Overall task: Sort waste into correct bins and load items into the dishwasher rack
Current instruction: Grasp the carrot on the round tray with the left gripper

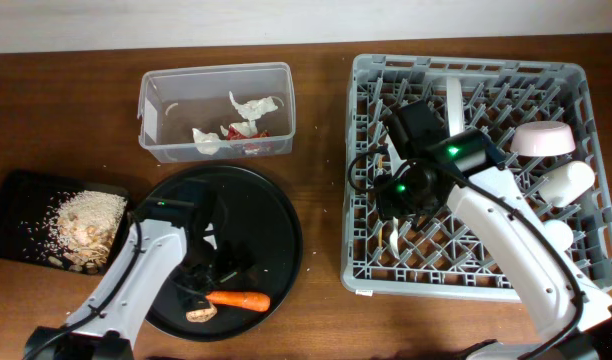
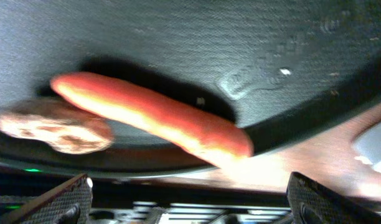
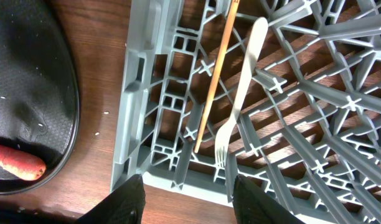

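- Carrot [image 1: 238, 299] lies low on the round black tray [image 1: 271, 215] in the overhead view, long axis left to right, just below my left gripper [image 1: 218, 262]. My right arm is well apart, over the dishwasher rack [image 1: 576, 75].
- Left wrist: the carrot slants from upper left to lower right, above spread, empty fingertips [image 2: 66, 199], with a brown lump [image 2: 53, 124] beside its left end.
- Right wrist: my right gripper [image 3: 187, 199] is parted and holds nothing, above the fork [image 3: 240, 93] and chopstick [image 3: 216, 74].
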Controlling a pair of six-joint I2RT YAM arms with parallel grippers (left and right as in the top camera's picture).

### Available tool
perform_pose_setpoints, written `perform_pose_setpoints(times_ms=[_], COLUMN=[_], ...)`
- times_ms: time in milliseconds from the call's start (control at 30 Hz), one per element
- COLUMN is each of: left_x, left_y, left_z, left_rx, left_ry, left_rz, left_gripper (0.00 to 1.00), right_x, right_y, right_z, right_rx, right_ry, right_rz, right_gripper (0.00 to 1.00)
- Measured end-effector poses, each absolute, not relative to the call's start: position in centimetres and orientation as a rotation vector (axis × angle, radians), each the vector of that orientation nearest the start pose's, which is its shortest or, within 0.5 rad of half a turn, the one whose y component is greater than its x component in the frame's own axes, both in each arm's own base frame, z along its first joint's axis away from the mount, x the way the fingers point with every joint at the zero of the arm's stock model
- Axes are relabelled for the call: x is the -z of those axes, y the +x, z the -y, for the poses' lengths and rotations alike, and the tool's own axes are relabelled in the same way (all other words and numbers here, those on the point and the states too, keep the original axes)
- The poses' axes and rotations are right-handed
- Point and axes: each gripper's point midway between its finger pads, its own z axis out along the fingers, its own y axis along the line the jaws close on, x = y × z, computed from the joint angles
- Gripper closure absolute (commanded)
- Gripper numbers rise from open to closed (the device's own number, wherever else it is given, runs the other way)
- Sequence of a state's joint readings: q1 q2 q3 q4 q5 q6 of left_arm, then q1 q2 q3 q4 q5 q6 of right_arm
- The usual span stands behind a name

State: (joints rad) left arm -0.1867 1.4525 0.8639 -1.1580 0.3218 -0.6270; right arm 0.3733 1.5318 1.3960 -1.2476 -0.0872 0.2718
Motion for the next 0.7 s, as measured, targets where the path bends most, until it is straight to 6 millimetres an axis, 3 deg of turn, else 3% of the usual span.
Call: perform_pose_setpoints(times_ms=[100, 267, 367, 467, 567, 700], left_x=[-4.9, -2.7, -1.8, -1.2, -0.9, -0.6], left_y=[18.0, 16.9, 16.2, 17.1, 18.1, 18.7], left_z=[11.1, 12.5, 11.8, 10.7, 10.0, 9.4], left_rx=[0.501, 0.504, 0.425, 0.331, 0.279, 0.239], left_ry=[-0.906, -1.161, -1.323, -1.343, -1.331, -1.330], left_rz=[-3.247, -3.193, -3.153, -3.079, -3.021, -2.978], left_gripper=[0.01, 0.01, 0.01, 0.01, 0.16, 0.27], right_x=[-16.3, -16.3, -16.2, -16.2, -16.2, -16.2], right_y=[27.9, 27.9, 27.9, 27.9, 27.9, 27.8], right_z=[-12.6, -12.5, -12.5, -12.5, -12.5, -12.5], right_rx=[-0.211, -0.211, -0.210, -0.209, -0.209, -0.207], right_ry=[-0.170, -0.174, -0.174, -0.178, -0.178, -0.178], right_rz=[-2.980, -2.981, -2.983, -2.983, -2.983, -2.988], right_gripper=[0.50, 0.50, 0.50, 0.50, 0.50, 0.50])
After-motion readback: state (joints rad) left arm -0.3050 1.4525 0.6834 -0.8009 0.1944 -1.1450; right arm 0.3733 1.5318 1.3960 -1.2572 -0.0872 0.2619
